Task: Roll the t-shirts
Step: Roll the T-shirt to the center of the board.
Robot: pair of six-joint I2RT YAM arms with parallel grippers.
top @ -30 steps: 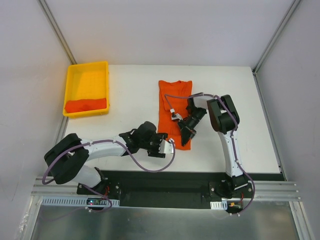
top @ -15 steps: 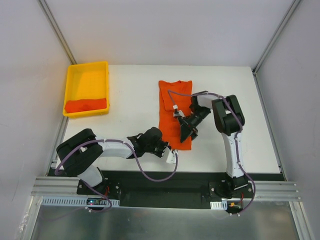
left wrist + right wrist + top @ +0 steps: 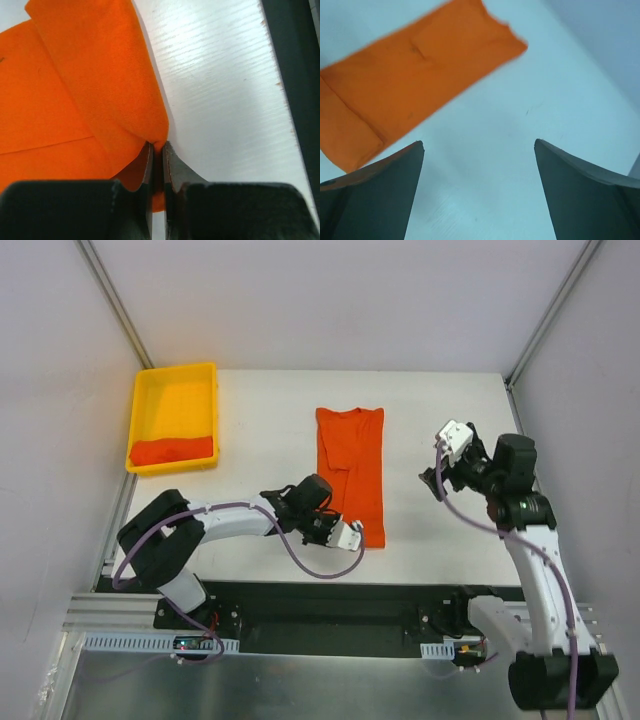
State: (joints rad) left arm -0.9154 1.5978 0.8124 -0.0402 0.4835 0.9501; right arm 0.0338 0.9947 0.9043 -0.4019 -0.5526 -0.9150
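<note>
An orange t-shirt [image 3: 350,465] lies folded into a long narrow strip on the middle of the white table, collar at the far end. My left gripper [image 3: 350,528] is at its near end, low on the table. In the left wrist view the left gripper [image 3: 159,146] is shut on a fold of the t-shirt [image 3: 75,75] at its near hem. My right gripper [image 3: 438,478] hangs right of the shirt, apart from it. In the right wrist view it [image 3: 478,144] is open and empty over bare table, the t-shirt [image 3: 420,65] lying beyond. Another orange t-shirt [image 3: 172,450] lies bunched in the tray.
A yellow plastic tray [image 3: 175,390] stands at the far left corner of the table. The table's near edge [image 3: 280,75] runs close beside the left gripper, with the black base rail [image 3: 330,600] beyond it. Grey walls enclose the table.
The right gripper let go of the shirt, opened wide and drew back to the right. The left gripper stayed at the shirt's near end and shut on its hem.
</note>
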